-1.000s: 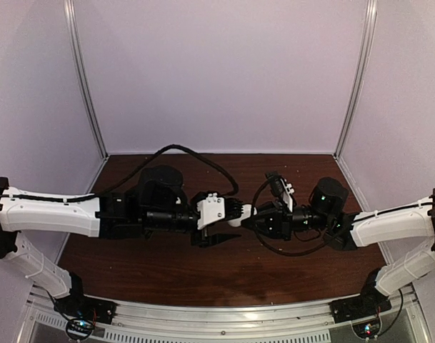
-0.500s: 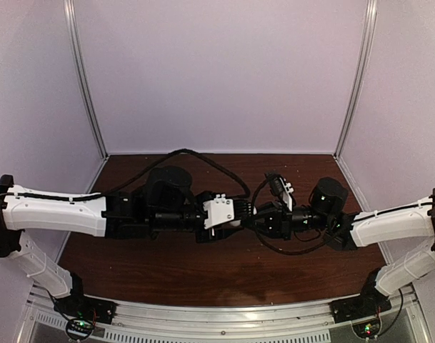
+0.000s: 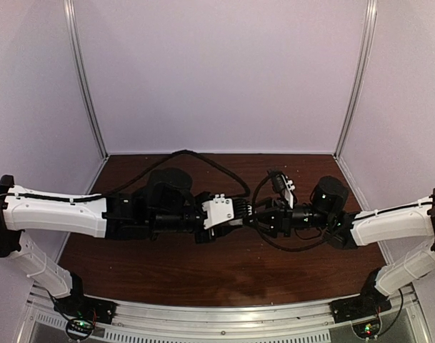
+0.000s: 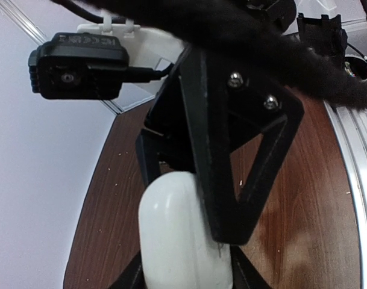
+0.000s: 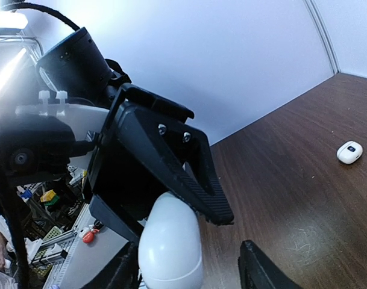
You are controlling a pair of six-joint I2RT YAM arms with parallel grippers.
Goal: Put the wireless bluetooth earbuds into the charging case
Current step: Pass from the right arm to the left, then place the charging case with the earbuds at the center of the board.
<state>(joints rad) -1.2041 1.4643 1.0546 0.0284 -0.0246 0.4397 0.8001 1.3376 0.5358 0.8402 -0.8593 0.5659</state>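
The two arms meet tip to tip over the middle of the table (image 3: 203, 275), and between them a smooth white charging case (image 4: 182, 232) is held up off the wood. The left gripper (image 4: 186, 278) has its black fingers (image 5: 192, 189) on either side of the case and appears to be clamped on it, though the wrist view crops the contact at the bottom edge, so the grip is read more from the case's snug seat than from a clear look at the pads. The right gripper (image 5: 189, 274) stands parted around the same case, one finger close by the shell and the other set apart with a strip of brown table showing between, so it is not pinching anything. From above, the case is almost wholly hidden by the two wrists. The case looks closed, a plain rounded pebble with its narrow end toward the right wrist camera. The earbuds do not show in any view. A second small white case (image 5: 349, 152) lies flat on the table, well apart from both grippers; which edge it sits nearest cannot be told.
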